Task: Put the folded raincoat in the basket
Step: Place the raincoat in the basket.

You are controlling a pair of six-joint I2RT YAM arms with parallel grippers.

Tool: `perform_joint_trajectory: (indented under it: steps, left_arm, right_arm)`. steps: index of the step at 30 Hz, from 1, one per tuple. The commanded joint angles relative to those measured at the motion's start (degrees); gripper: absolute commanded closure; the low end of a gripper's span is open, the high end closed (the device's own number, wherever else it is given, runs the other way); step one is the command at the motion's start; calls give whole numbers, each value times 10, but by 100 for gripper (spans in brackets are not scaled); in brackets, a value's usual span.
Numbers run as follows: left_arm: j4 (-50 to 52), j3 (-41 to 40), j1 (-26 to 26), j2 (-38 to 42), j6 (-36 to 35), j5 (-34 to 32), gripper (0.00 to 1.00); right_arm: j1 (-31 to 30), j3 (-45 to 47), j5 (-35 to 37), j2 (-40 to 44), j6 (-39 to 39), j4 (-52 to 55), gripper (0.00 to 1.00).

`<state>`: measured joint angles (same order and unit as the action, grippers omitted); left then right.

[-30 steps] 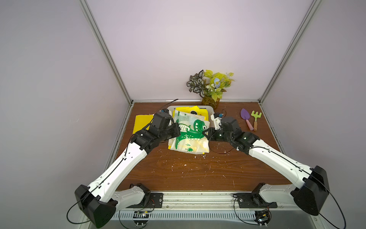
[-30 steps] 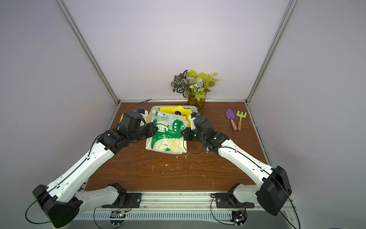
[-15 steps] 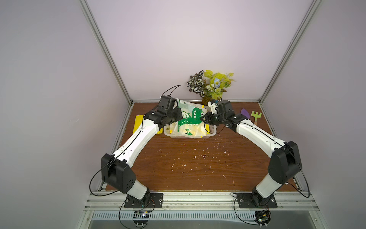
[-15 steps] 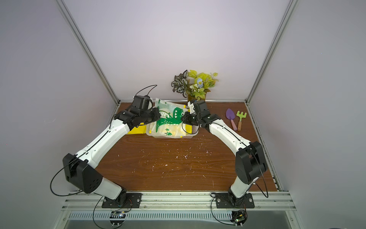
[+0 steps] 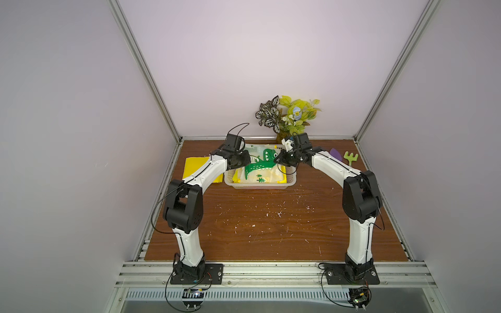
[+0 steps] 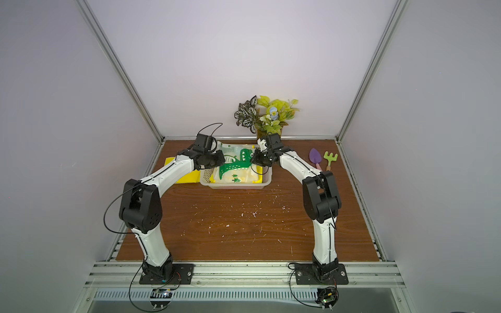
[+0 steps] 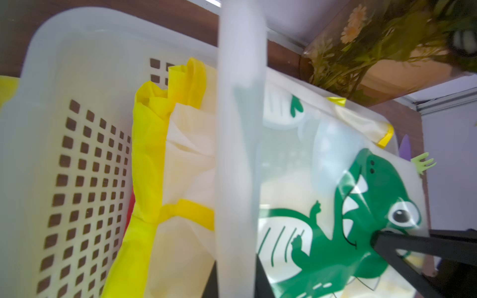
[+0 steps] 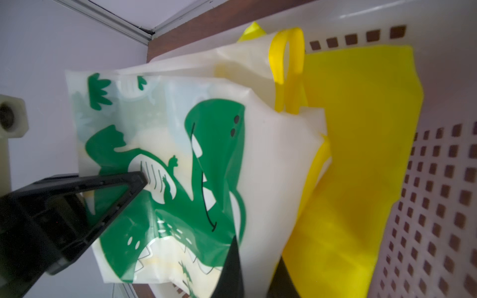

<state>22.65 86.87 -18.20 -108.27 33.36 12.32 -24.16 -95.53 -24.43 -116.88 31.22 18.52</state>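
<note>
Upper centre of the frame, the right gripper [image 5: 279, 162] pinches the raincoat [image 5: 257, 169] over the basket [image 5: 257, 186]. Whether the left gripper [image 5: 245, 162] grips, I cannot tell. Uneven letting-go could drape it across the rim.

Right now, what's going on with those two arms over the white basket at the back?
Two robot arms are handling a folded raincoat with a green dinosaur print. It sits in the white basket, on top of yellow fabric. The right gripper pinches one edge of it. The left gripper is at the opposite edge, but whether it is gripping is unclear.
</note>
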Motion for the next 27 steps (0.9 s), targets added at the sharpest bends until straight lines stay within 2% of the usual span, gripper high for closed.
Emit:
perform_joint_trajectory:
  steps: [1,2,4,8,9,13,17,21,27]
  left_arm:
    - [33,42,7,-10,-31,7,56]
    - [45,51,7,-9,-34,-3,38]
    - [61,63,7,0,-40,-25,21]
    - [99,107,8,20,-53,-64,2]
    - [103,120,8,24,-52,-63,1]
    - [90,161,11,34,-7,-9,3]
    - [9,142,6,17,48,81,18]
    - [-41,109,-11,6,69,82,27]
    - [-151,-7,-15,22,113,70,35]
  right_arm:
    - [4,-35,-18,12,-22,2,80]
    - [5,-40,-14,11,-27,8,67]
    - [6,-57,-4,11,-38,26,55]
    - [8,-101,26,24,-53,54,43]
    - [8,-111,36,28,-54,60,42]
    - [7,-129,83,59,-44,64,43]
    - [2,-65,40,87,2,-13,52]
    - [-8,-32,30,83,27,-46,58]
    - [-17,40,13,68,74,-131,61]
